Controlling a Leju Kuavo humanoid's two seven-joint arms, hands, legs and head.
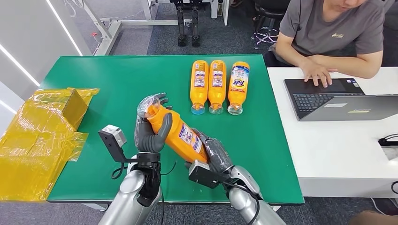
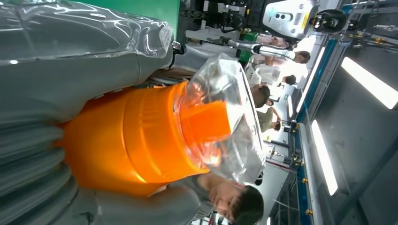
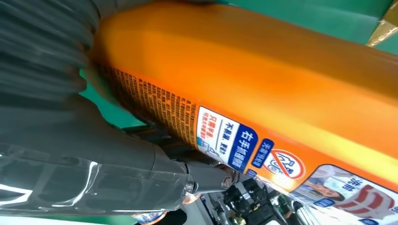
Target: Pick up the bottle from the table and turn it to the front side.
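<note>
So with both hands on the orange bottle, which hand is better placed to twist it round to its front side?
Probably the left hand: its fingers wrap the orange bottle near the neck, so it could roll it. The right hand cradles the base from below and looks better placed to support.

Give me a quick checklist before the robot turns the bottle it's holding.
1. Left robot hand grips the held bottle near its cap end: ok.
2. Right robot hand holds its base end: ok.
3. Bottle lifted off the table: ok.
4. Front label facing up: not ok, back-style print shows.
5. Three other bottles apart from the hands: ok.
6. Person's hand stays at the laptop: ok.
</note>
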